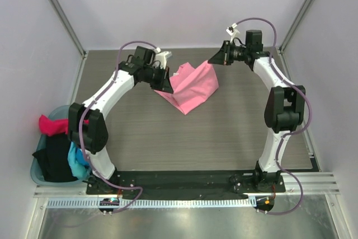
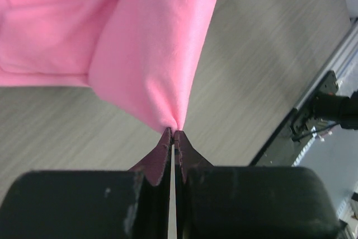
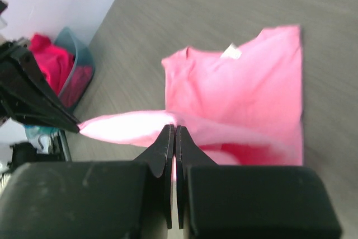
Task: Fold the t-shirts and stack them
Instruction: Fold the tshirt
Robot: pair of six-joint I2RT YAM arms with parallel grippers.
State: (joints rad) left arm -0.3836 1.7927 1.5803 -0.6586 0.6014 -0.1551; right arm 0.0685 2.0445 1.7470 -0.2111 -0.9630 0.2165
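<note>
The light pink t-shirt [image 1: 193,88] is at the far middle of the table, partly lifted between both grippers. My left gripper [image 1: 166,85] is shut on a corner of it; in the left wrist view the cloth [image 2: 151,54] hangs from the closed tips [image 2: 174,132]. My right gripper [image 1: 215,59] is shut on a fold of its upper edge [image 3: 175,129]. In the right wrist view the rest of the shirt [image 3: 251,93] lies flat, with its white label [image 3: 230,52] at the neck. Magenta [image 1: 51,125], black [image 1: 56,158] and blue [image 1: 75,159] shirts lie in the basket.
The teal basket [image 1: 38,176] stands at the left edge of the table beside the left arm's base; it also shows in the right wrist view [image 3: 84,62]. Walls and frame posts close the table at the back and sides.
</note>
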